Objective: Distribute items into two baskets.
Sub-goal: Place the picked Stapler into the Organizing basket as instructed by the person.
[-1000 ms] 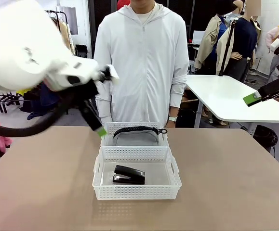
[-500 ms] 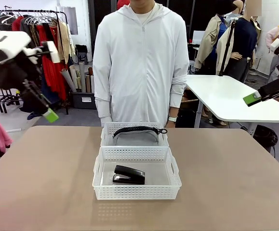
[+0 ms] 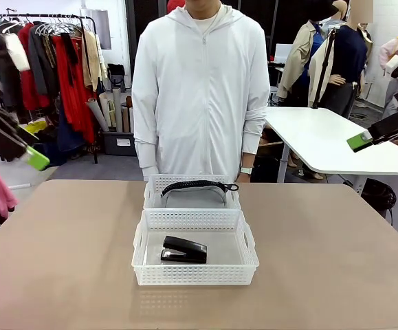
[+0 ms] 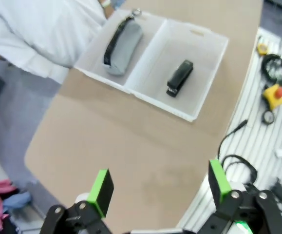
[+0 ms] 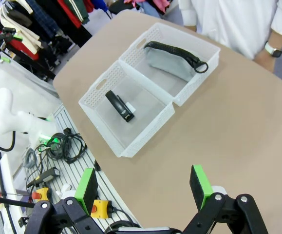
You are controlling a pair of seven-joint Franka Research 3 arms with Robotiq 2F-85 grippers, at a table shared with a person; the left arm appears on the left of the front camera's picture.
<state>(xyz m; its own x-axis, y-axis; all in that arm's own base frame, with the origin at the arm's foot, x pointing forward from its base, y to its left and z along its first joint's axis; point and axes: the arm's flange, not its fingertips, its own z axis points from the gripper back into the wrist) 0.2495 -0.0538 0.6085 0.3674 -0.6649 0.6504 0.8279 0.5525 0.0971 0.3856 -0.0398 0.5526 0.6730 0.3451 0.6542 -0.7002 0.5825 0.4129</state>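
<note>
Two white lattice baskets stand end to end at the table's middle. In the near basket [image 3: 247,256] lies a black stapler [image 3: 183,250]. The far basket [image 3: 155,184] holds a grey pouch [image 3: 193,197] with a black braided handle. My left gripper [image 4: 160,180] hangs open and empty, high off the table's left side, its green pad [image 3: 37,159] at the picture's left edge. My right gripper [image 5: 143,186] is open and empty too, raised off to the right, looking down on the stapler [image 5: 120,106] and the pouch [image 5: 172,62]. The person in a white hoodie [image 3: 202,89] stands behind the far basket.
The brown tabletop [image 3: 61,261] lies bare around the baskets. A white table [image 3: 329,141] stands at the back right and a clothes rack [image 3: 61,62] at the back left. Cables and a yellow box with a red button [image 4: 275,95] lie on the robot's base.
My left arm has swung from high above the table out to the left and off the table. The baskets, their contents and my right arm have stayed put.
</note>
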